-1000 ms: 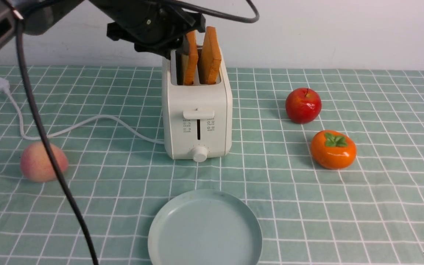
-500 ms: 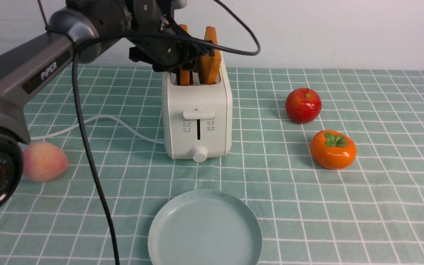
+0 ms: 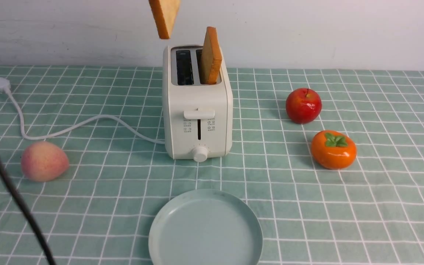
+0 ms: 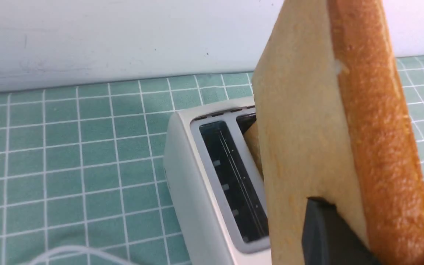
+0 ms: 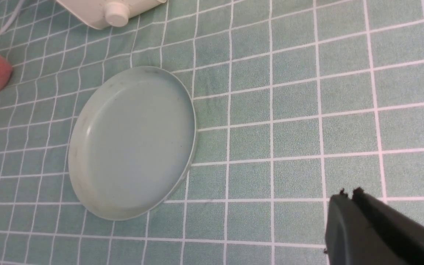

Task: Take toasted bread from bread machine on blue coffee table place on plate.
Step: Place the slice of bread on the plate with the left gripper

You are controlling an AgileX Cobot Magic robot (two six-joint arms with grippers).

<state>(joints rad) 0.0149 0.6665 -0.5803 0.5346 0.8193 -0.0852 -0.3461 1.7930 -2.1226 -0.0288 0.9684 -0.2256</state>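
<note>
**Green checked table (image 3: pixel 344 206), one slice of toast (image 3: pixel 165 16) in the air**

Left gripper (image 4: pixel 377 239) pinched the slice, a black finger (image 4: pixel 326 235) flat on its pale face. It hung clear of the toaster (image 3: pixel 197 117), at about 11 o'clock from the slots. A second slice (image 3: pixel 211 55) stood upright in the right slot. The plate (image 3: pixel 204 228) lay at 6 o'clock from the toaster, apart from it. Right gripper (image 5: pixel 349 195), at 4 o'clock from the plate, had its fingers pressed together. An apple (image 3: pixel 303 105) and a persimmon (image 3: pixel 333 149) sat at 3 o'clock of the toaster, a peach (image 3: pixel 43 161) at 8 o'clock.
</note>
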